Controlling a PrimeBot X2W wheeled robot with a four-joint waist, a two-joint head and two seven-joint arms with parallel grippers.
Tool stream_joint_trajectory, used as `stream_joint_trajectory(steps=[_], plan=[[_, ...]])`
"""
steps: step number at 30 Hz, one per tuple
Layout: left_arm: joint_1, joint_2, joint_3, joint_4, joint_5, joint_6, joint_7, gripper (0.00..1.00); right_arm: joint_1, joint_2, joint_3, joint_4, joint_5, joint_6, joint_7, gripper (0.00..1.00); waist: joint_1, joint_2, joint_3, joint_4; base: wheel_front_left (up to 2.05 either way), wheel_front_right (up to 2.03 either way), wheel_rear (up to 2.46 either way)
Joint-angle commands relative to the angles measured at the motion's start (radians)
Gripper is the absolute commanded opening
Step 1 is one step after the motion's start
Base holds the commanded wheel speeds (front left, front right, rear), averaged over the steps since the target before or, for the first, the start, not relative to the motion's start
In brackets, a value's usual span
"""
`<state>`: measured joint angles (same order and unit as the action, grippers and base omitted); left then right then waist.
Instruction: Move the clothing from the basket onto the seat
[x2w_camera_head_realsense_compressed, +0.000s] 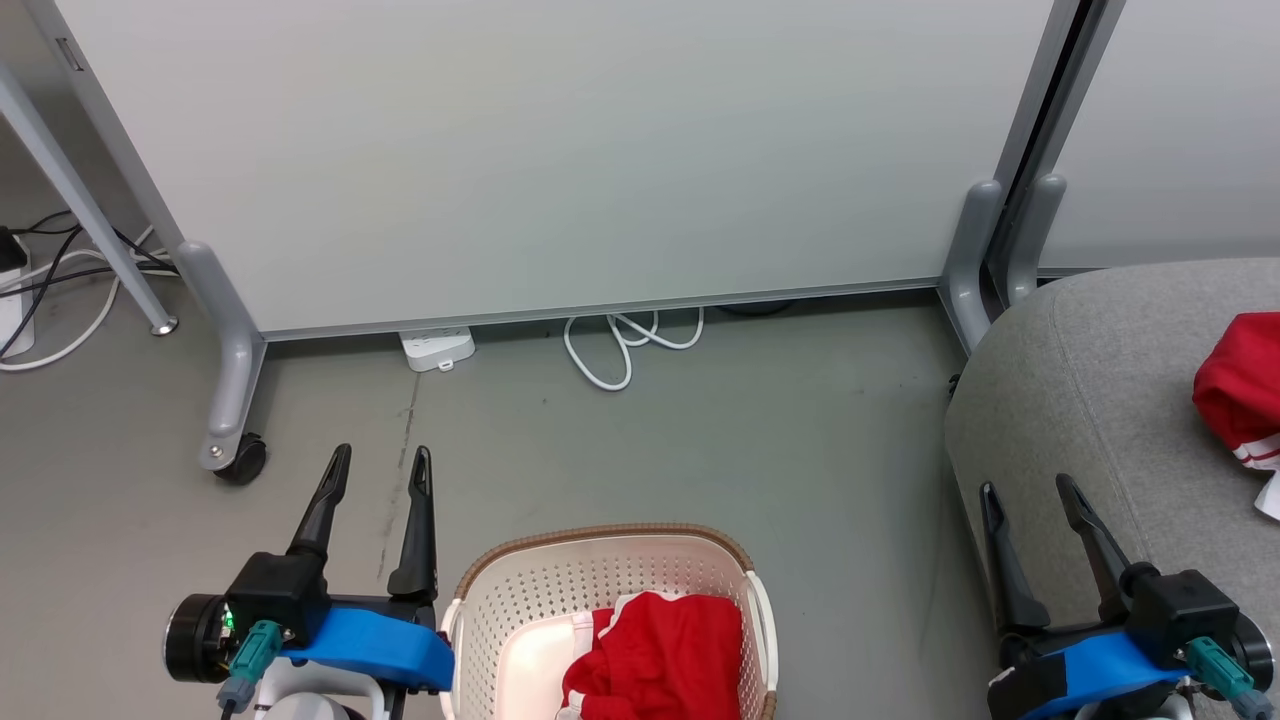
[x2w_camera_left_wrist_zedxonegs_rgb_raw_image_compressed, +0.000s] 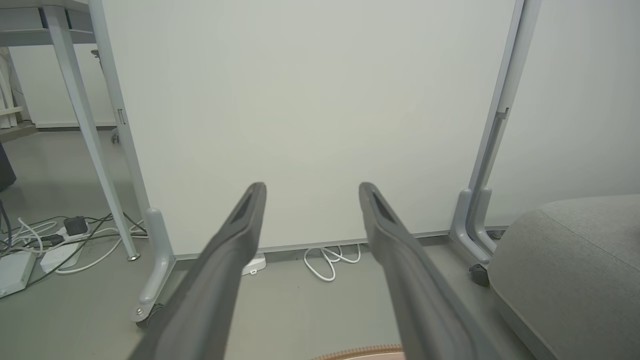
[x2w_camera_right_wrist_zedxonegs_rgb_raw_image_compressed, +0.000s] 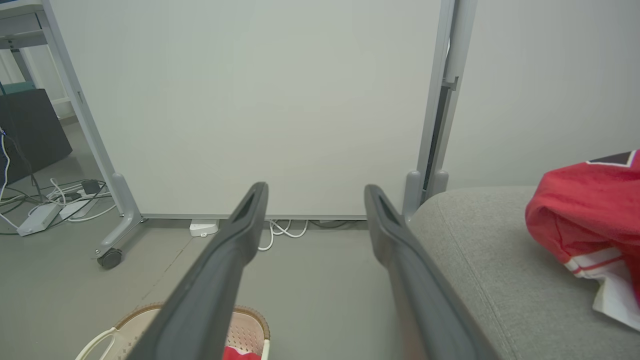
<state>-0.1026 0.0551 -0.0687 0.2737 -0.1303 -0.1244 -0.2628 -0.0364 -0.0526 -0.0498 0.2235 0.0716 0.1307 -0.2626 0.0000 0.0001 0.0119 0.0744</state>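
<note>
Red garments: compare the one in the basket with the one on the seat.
The basket garment lies crumpled in the white basket; the seat garment rests on the grey seat. The seat garment shows a striped white hem; the basket garment shows thin white trim. Both are red and bunched.

The right gripper (x2w_camera_right_wrist_zedxonegs_rgb_raw_image_compressed: 315, 190) has two long dark fingers held wide apart, with nothing between them. On the right is a big grey seat (x2w_camera_right_wrist_zedxonegs_rgb_raw_image_compressed: 475, 260), and a red piece of clothing (x2w_camera_right_wrist_zedxonegs_rgb_raw_image_compressed: 580, 215) with white stripes lies on it. Down at the bottom left is a laundry basket (x2w_camera_right_wrist_zedxonegs_rgb_raw_image_compressed: 247, 332) with a bit of red cloth (x2w_camera_right_wrist_zedxonegs_rgb_raw_image_compressed: 240, 354) inside. Behind stands a white wall panel (x2w_camera_right_wrist_zedxonegs_rgb_raw_image_compressed: 250, 100) on a wheel (x2w_camera_right_wrist_zedxonegs_rgb_raw_image_compressed: 110, 258). A power strip (x2w_camera_right_wrist_zedxonegs_rgb_raw_image_compressed: 203, 228) and a white cable (x2w_camera_right_wrist_zedxonegs_rgb_raw_image_compressed: 280, 230) lie on the floor.
</note>
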Motion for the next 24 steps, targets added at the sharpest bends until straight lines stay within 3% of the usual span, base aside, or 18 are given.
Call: stream_joint_trajectory(steps=[1, 13, 24], plan=[[0.007, -0.002, 0.006, 0.001, 0.009, -0.009, -0.003, 1.0, 0.005, 0.003, 0.0, 0.001, 0.004, 0.0, -0.003, 1.0, 0.0, -0.0001, 0.001, 0.0, 0.0, 0.0, 0.0], [-0.052, 0.002, -0.051, 0.035, 0.004, -0.006, -0.003, 1.0, -0.036, 0.003, 0.028, -0.004, 0.006, 0.0, -0.003, 1.0, 0.0, -0.0001, 0.039, -0.03, 0.0, 0.0, 0.0], [-0.252, 0.078, -0.239, 0.187, -0.026, -0.006, -0.003, 1.0, -0.177, 0.003, 0.072, -0.049, -0.014, 0.0, -0.003, 1.0, 0.0, -0.0001, 0.218, -0.123, 0.0, 0.0, 0.0]])
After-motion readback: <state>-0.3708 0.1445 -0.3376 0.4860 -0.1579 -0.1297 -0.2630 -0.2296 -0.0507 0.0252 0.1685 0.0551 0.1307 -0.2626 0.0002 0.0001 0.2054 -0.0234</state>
